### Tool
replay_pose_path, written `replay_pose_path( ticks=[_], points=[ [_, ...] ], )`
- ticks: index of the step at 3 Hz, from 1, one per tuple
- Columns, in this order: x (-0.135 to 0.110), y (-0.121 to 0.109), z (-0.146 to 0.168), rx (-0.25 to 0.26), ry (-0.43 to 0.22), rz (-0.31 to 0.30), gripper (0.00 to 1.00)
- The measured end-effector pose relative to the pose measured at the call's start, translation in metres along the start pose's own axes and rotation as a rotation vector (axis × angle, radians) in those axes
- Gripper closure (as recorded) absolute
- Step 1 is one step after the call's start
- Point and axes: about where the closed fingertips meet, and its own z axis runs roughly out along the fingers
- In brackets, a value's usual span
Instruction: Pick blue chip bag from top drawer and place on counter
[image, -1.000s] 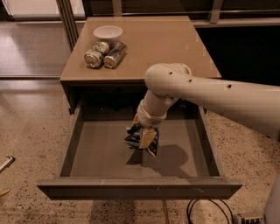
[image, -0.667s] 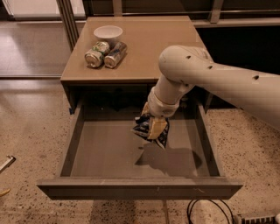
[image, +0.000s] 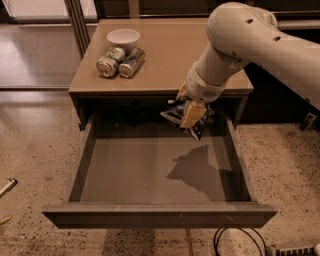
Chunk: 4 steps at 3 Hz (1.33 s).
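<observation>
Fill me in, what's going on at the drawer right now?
The claw holds the blue chip bag in the air over the open top drawer, near the front edge of the counter. The bag is not on the counter yet. Two cans and a white bowl sit at its back left.

Looks like an office or lab break area, not somebody's home

Speckled polished floor, a metal-framed glass partition behind, loose cables on the ground, and one lone cabinet whose counter holds a bowl and two cans. The robot's gripper hangs over the open top drawer, clamped on the blue chip bag.
</observation>
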Motion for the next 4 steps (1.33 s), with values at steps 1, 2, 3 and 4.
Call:
replay_pose_path(
  ticks=[1,2,3,4],
  points=[
    [0.001,-0.042,-0.037,0.092,-0.030,0.101,1.00],
    [-0.003,-0.090,-0.055,0.153,-0.091,0.208,1.00],
    [-0.012,-0.137,-0.052,0.192,-0.177,0.305,1.00],
    [-0.020,-0.172,-0.030,0.216,-0.241,0.382,1.00]
  ],
)
